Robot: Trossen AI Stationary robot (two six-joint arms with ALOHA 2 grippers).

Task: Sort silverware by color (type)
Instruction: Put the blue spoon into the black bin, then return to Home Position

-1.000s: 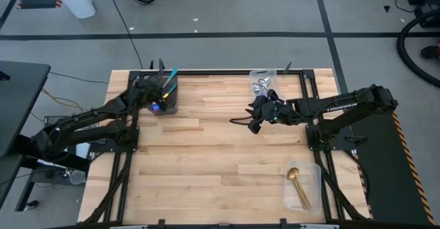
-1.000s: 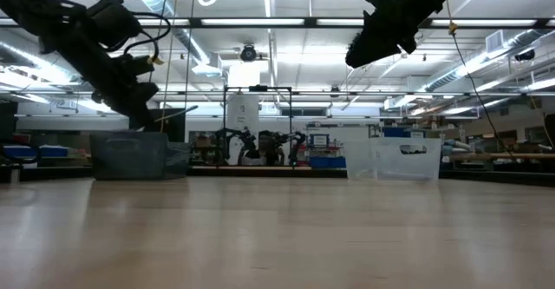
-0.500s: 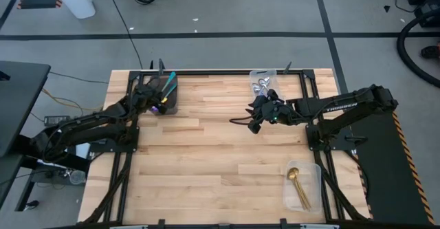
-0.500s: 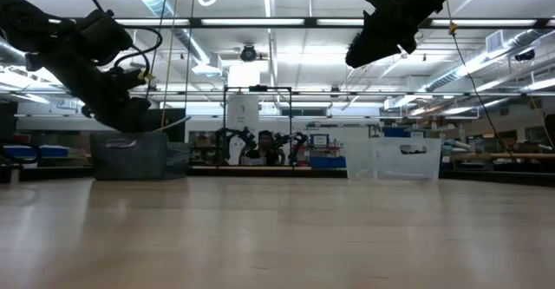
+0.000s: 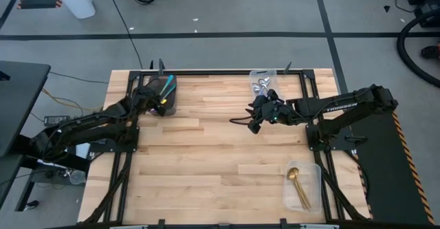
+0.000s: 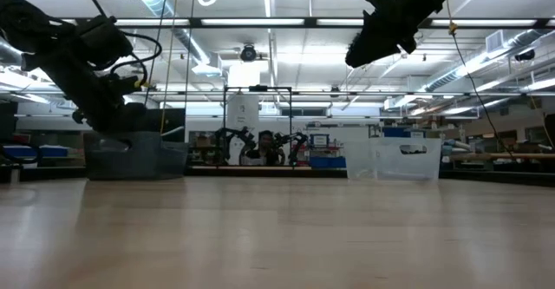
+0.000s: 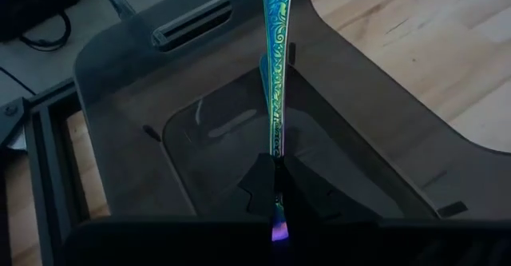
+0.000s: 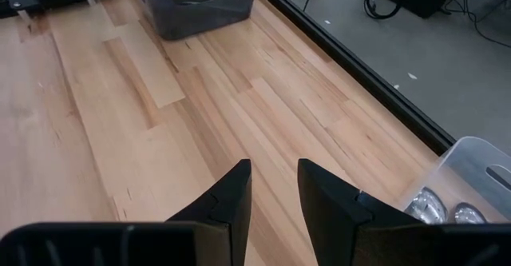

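Note:
My left gripper (image 5: 155,102) is at the far left, low over a dark bin (image 5: 167,97), shut on a spoon (image 7: 275,66) with a teal patterned handle. The handle sticks out ahead of the fingers, over the bin's inside (image 7: 223,130). My right gripper (image 5: 253,124) hangs open and empty high above the middle of the table (image 8: 274,178). Silver-bowled spoons (image 5: 261,86) lie in a clear bin (image 5: 264,74) at the far edge. Gold spoons (image 5: 298,188) lie in a clear bin (image 5: 311,170) at the near right. My left gripper pinches the spoon between its two fingers at the handle's lower part (image 7: 277,158), just ahead of a purple glint (image 7: 279,231) further back. The spoon lies along the fingers, which slant down toward the bin. It is lifted, and I cannot tell whether its free end touches the bin.
Black frame rails (image 5: 127,153) run along both sides of the wooden table. The wide middle and near-left boards (image 5: 206,167) are bare wood. In the low view the dark bin (image 6: 134,154) and a clear bin (image 6: 395,159) stand at the far edge.
My left gripper has sunk toward the dark bin with the teal-handled spoon, still shut on it. The spoon's handle, which stuck up above the bin, now lies lower over the bin's inside.

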